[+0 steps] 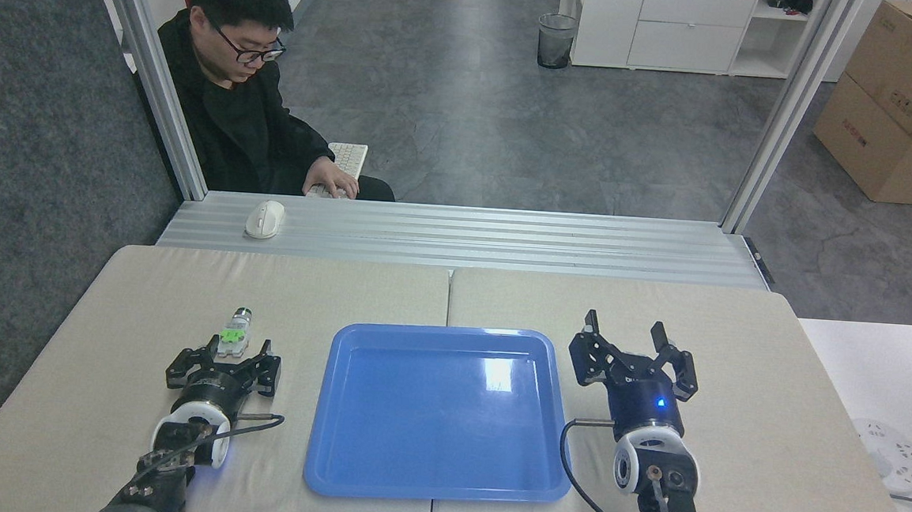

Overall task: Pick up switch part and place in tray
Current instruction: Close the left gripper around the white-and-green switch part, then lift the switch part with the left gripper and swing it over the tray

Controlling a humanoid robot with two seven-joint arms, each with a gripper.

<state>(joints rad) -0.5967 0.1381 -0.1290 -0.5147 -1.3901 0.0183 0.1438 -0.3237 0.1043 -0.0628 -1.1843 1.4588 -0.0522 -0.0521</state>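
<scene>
- Left gripper point(233, 351) — jaws spread wide, holding nothing, their tips flanking the near end of the switch part point(234, 331), placed so that closing would catch it.
- The switch part lies flat on the tabletop point(103, 329) toward its left edge, just left of the blue tray point(348, 471).
- Right gripper point(631, 347) — open and empty, parked beside the tray's right rim, clear of the drop zone.
- The tray sits mid-tabletop with nothing in it.
</scene>
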